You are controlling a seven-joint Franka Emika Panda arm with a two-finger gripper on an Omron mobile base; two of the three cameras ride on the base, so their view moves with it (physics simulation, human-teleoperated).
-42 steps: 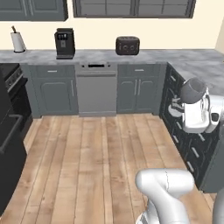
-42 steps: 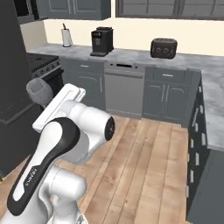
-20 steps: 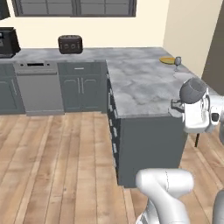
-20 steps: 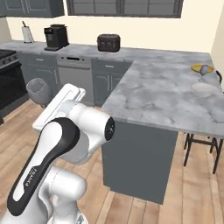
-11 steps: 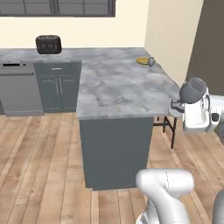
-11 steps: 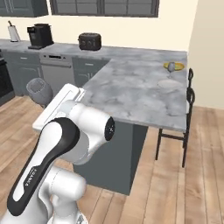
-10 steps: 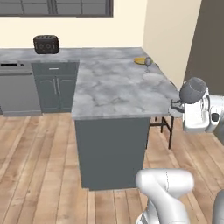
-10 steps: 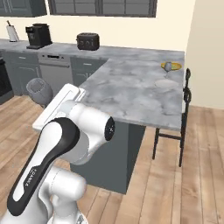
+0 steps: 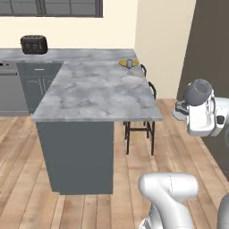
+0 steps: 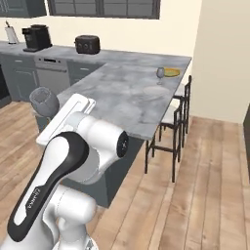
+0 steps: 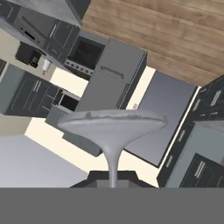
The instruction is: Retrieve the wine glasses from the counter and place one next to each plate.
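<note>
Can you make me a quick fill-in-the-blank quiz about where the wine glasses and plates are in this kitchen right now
1. The wine glass on the counter stands right beside the ____ plate.
2. The gripper is shut on the ____ of the second wine glass.
3. The white plate lies near the counter edge above the ____.
4. The dark ____ sits on the far counter run under the window.

Missing words: yellow; stem; chairs; toaster
</note>
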